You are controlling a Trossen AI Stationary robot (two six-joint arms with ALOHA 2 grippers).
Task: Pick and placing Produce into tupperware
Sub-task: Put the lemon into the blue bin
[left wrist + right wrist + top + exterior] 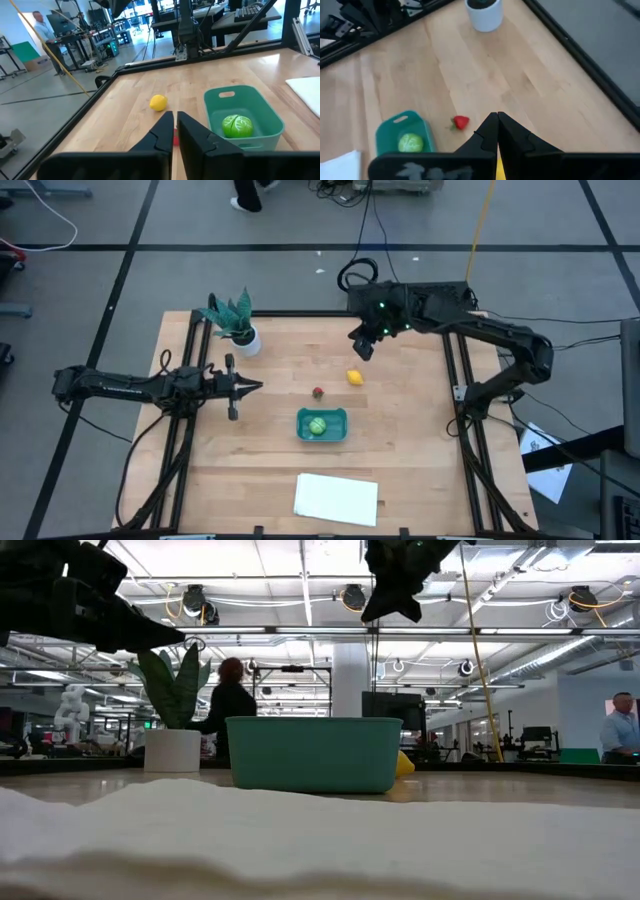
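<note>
The teal tupperware [322, 424] sits mid-table with the round light-green produce [317, 426] inside it, also seen in the left wrist view [237, 126] and right wrist view [410, 143]. The small red piece [318, 392] lies on the wood just beyond the tupperware [461, 122]. The yellow lemon [354, 377] rests on the table toward the far right [158, 102]. My right gripper [362, 346] hovers shut above the table beyond the lemon [497, 120]. My left gripper [255, 386] waits shut at the table's left [175, 120], level, pointing right.
A teal-leaved potted plant in a white pot [238, 325] stands at the far left of the table. A flat white sheet [336, 498] lies at the near edge. Bare wood stretches around the tupperware. People stand in the room beyond the table [228, 700].
</note>
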